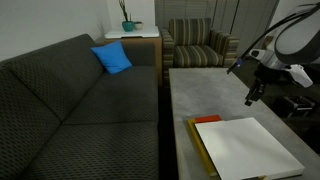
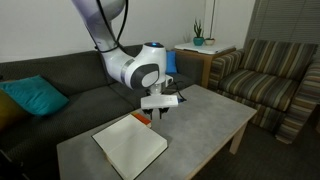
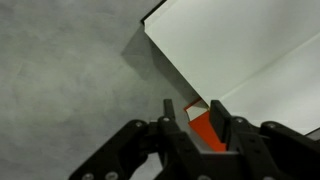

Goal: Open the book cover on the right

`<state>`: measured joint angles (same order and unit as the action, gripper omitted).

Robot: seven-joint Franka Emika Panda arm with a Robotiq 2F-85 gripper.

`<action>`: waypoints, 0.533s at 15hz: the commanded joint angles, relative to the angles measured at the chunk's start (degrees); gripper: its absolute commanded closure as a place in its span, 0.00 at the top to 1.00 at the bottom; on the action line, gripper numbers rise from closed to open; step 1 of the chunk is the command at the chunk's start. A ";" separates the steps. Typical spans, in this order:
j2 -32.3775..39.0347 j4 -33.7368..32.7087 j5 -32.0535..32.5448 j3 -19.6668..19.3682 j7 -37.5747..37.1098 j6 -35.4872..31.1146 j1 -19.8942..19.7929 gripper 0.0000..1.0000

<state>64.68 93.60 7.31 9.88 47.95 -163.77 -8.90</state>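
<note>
White inside faces up: the book cover (image 1: 245, 145) lies open and flat by one short edge of the grey desk (image 1: 200, 85). There are two books. Of the second, an orange-red book (image 3: 205, 135), a corner shows, peeking out from under the white sheets on the side facing the middle of the desk, and a long yellow edge on the side facing the sofa. The single gripper (image 3: 198, 118) hangs above that corner, its fingers (image 3: 178, 130) moderately spread and holding nothing.
</note>
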 commanded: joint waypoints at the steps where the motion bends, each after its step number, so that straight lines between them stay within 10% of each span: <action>1: -4.20 6.44 2.99 -2.19 -3.42 -4.94 1.42 0.75; 8: -5.84 9.37 7.36 -4.56 -9.25 -8.22 3.04 1.00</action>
<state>61.36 99.44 12.55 6.98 41.11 -170.06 -6.84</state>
